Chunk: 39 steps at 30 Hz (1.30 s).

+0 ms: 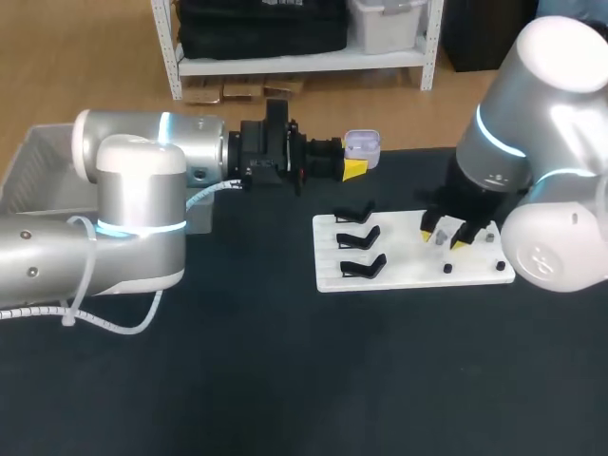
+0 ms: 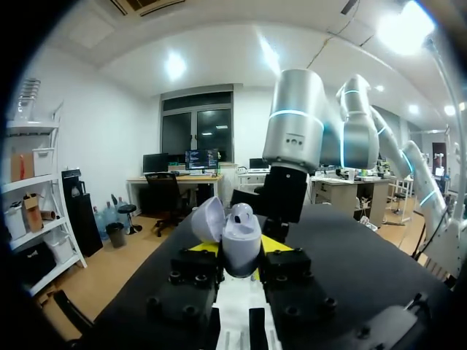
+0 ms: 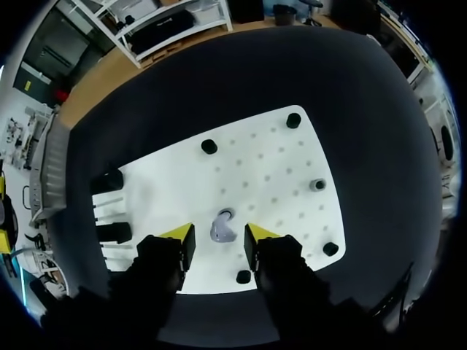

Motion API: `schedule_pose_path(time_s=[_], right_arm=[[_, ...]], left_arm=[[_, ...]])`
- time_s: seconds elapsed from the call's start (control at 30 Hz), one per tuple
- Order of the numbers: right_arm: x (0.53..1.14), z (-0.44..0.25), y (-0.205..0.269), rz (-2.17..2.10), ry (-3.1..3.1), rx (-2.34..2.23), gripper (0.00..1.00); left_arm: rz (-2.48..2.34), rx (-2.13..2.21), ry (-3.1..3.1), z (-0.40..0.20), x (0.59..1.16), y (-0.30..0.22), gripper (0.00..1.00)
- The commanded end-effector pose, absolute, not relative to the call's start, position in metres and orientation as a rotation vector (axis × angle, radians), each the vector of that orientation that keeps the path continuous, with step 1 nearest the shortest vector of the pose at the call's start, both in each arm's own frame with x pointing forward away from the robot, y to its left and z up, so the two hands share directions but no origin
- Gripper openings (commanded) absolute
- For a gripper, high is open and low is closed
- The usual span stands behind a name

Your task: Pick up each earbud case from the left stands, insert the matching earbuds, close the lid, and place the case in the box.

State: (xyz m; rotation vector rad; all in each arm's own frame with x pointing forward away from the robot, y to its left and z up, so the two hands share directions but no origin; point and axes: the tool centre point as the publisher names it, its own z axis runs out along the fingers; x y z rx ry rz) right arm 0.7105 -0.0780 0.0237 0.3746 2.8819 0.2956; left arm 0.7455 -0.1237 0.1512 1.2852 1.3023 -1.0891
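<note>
Lavender earbud case (image 1: 362,147) is sitting clamped in the left gripper (image 1: 355,160), held above the table (image 1: 285,380) just past the far edge of the white board (image 1: 408,275), with its lid open. Three black stands (image 1: 359,238) are standing on the board's left part, and the right gripper (image 1: 445,235) is hanging low over its right part. Grey box (image 1: 38,161) is lying at the table's far left. Left wrist view: the left gripper (image 2: 239,249) is pinching the case (image 2: 241,237) from both sides between its yellow tips. The lid (image 2: 207,219) is tipping back and a rounded white piece is showing in the opening; can't tell what it is. Right wrist view: the right gripper (image 3: 220,235) is hovering with its fingers spread. A small pale earbud (image 3: 222,227) is lying on the board (image 3: 263,160) between the tips, with neither finger touching it. Black pegs (image 3: 209,146) are dotting the board.
</note>
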Motion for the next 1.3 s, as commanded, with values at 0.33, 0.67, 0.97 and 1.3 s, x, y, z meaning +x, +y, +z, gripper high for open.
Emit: schedule_pose_path(time_s=[0.33, 0.67, 0.97, 1.3], right_arm=[[0.7120, 0.0230, -0.0789, 0.261, 2.886, 0.397, 0.35], [0.7113, 0.0218, -0.0785, 0.248, 2.892, 0.409, 0.27], [0.7117, 0.0209, -0.0787, 0.244, 2.897, 0.420, 0.11], [0.7079, 0.0297, -0.0818, 0.214, 2.899, 0.450, 0.00]], left_arm=[[-1.087, 1.281, 1.296, 0.1500, 0.7450, -0.1234, 0.00], [-1.087, 1.281, 1.296, 0.1500, 0.7450, -0.1234, 0.00], [-1.087, 1.281, 1.296, 0.1500, 0.7450, -0.1234, 0.00], [-1.087, 1.281, 1.296, 0.1500, 0.7450, -0.1234, 0.00]])
